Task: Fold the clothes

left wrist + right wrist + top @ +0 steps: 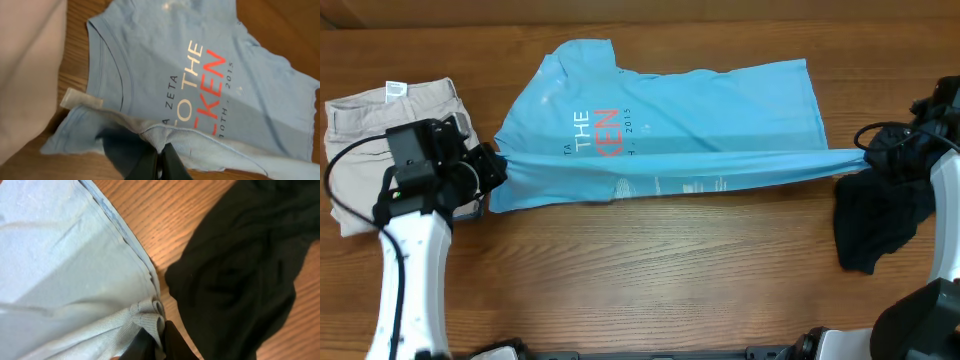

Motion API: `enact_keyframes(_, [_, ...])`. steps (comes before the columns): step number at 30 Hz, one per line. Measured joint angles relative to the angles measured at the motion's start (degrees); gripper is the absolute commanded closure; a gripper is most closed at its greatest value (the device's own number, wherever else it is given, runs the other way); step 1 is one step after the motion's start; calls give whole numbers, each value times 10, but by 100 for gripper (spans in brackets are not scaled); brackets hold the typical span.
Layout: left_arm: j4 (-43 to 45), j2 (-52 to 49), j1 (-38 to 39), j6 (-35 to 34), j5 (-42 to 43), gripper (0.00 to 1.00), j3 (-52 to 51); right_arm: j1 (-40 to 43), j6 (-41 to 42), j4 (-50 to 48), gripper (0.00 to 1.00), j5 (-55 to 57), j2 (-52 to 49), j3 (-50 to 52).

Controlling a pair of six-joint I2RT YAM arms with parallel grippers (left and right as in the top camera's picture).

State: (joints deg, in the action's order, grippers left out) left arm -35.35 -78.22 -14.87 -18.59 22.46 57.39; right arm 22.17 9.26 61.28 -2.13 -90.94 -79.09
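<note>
A light blue T-shirt (670,115) with red and white lettering lies across the middle of the wooden table. Its near edge is lifted and stretched taut between both grippers. My left gripper (492,168) is shut on the shirt's left end, seen in the left wrist view (162,159) pinching bunched blue cloth (200,75). My right gripper (865,152) is shut on the shirt's right end, seen in the right wrist view (156,340) pinching a folded hem (75,270).
Folded beige trousers (380,110) lie at the far left, under the left arm, also in the left wrist view (25,75). A crumpled black garment (880,215) lies at the right, below the right gripper, also in the right wrist view (240,265).
</note>
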Motion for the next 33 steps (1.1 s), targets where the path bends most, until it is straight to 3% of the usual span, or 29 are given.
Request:
enact_keyframes(7, [38,-79,13,-4,-2,95,0,-14,-14,-9,91,0,-50,0])
enact_keyframes(15, [63,-97,13,-6,-3,92,0,-20,-31,-34,90,0,-123,0])
enact_keyframes(33, [131,-167,55,-8,-54,91,0,-50,-49,-106,88,0,-154,0])
